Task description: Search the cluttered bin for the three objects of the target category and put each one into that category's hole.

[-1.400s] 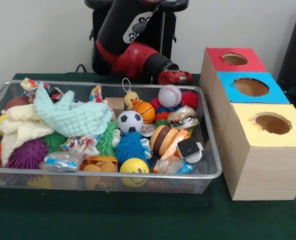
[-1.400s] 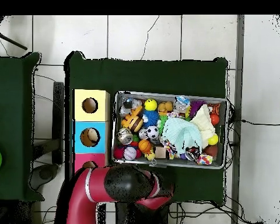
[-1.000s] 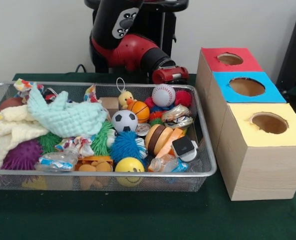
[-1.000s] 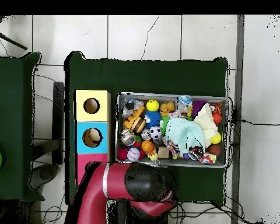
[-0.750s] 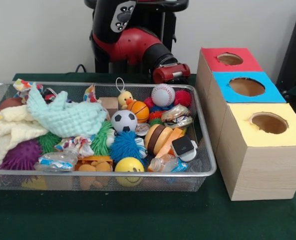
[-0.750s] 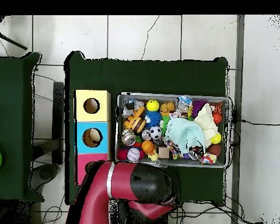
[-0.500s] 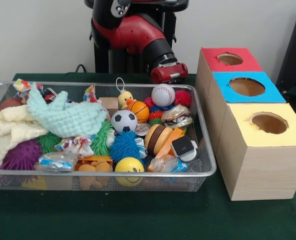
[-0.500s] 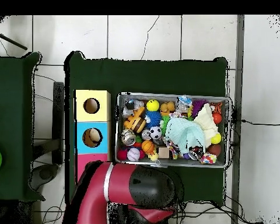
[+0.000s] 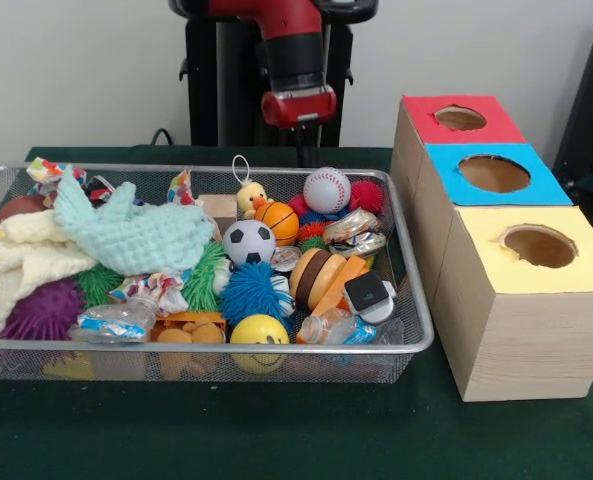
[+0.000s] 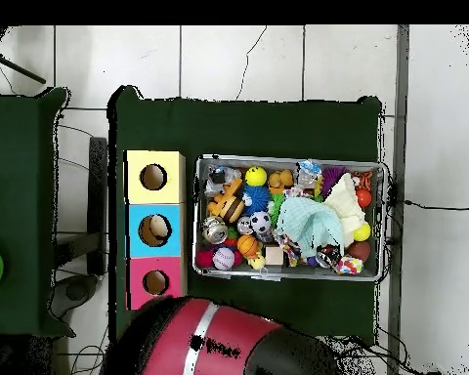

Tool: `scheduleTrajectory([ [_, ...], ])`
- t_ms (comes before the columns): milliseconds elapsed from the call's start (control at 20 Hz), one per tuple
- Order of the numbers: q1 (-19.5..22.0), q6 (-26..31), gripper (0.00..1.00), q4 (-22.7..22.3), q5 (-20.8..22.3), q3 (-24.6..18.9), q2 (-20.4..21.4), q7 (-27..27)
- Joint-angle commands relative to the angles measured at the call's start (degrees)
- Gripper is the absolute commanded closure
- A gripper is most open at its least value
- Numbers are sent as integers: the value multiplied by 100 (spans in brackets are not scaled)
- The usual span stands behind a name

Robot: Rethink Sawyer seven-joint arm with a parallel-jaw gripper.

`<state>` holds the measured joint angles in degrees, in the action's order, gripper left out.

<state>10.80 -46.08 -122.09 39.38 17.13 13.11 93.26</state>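
Observation:
A wire mesh bin (image 9: 417, 300) holds many toys. Among them are a baseball (image 9: 326, 190), a small basketball (image 9: 283, 222), a soccer ball (image 9: 248, 242), a yellow smiley ball (image 9: 259, 333), a blue spiky ball (image 9: 252, 292) and a mint cloth (image 9: 131, 236). Right of the bin stand three boxes with holes: red (image 9: 460, 118), blue (image 9: 492, 173) and yellow (image 9: 539, 246). My gripper (image 9: 299, 142) hangs under the red wrist behind the bin's far rim, above the table and touching nothing. In the overhead view the red arm (image 10: 211, 342) hides the gripper.
A purple spiky ball (image 9: 48, 308) and a cream cloth (image 9: 26, 262) fill the bin's left end. From above, the bin (image 10: 289, 159) lies right of the red (image 10: 155, 282), blue (image 10: 154, 229) and yellow boxes (image 10: 152, 177). A second green table (image 10: 14, 210) stands at the left.
The arm has swung back; its wrist moved left in the front view and now points down. From above, it has drawn off the red box, whose hole now shows.

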Motion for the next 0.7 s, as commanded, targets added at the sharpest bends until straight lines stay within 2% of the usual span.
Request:
scheduleTrajectory([
  [50, 733, 2707, 100, -1277, -50, -1143, 2502, 1239],
  [100, 1131, 2936, 100, -1607, 210, -1052, 2860, 1129],
  [150, 1266, 3313, 100, -1784, 82, -1172, 3152, 992],
  [200, 1213, 3973, 100, -1894, -418, -1578, 3629, 846],
  [300, 1216, 4533, 100, -2015, -779, -1729, 3989, 666],
  [450, 1296, 5203, 100, -2066, -1180, -1941, 4210, 538],
  [700, 1250, 5903, 100, -1763, -1463, -2046, 4072, 427],
])
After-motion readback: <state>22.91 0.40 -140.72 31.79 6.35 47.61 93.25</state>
